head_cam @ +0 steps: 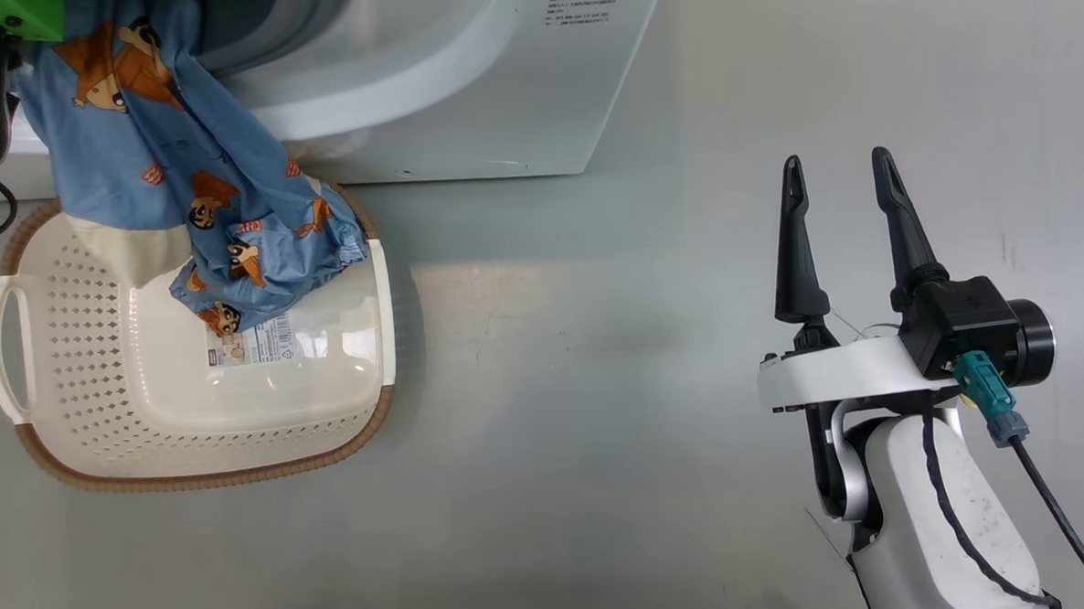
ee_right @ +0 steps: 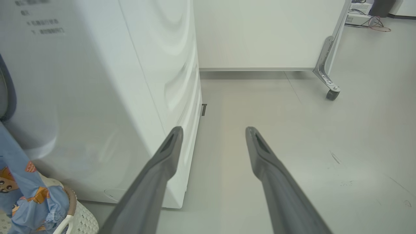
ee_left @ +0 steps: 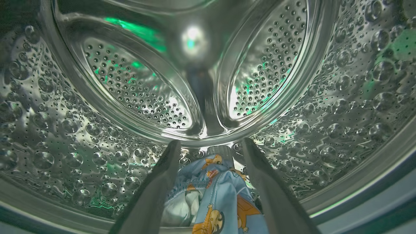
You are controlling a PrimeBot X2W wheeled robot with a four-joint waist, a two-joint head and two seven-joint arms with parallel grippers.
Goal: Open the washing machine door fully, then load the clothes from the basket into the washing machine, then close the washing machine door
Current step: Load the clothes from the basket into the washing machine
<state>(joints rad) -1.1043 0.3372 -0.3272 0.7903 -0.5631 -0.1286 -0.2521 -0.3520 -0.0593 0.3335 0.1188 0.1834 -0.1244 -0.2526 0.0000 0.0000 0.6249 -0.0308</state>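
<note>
Floor (head_cam: pixel 593 389) pale grey, glossy; washing machine (head_cam: pixel 515 93) on it; basket (head_cam: pixel 73 366) just beside

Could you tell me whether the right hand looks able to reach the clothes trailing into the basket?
Probably yes: the right hand stands open, and only floor lies between it and the clothes draped into the basket.

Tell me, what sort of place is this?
Probably a test lab staged as a laundry corner, not a home: a white washing machine, a basket on bare grey floor, and a wheeled partition panel behind.
</note>
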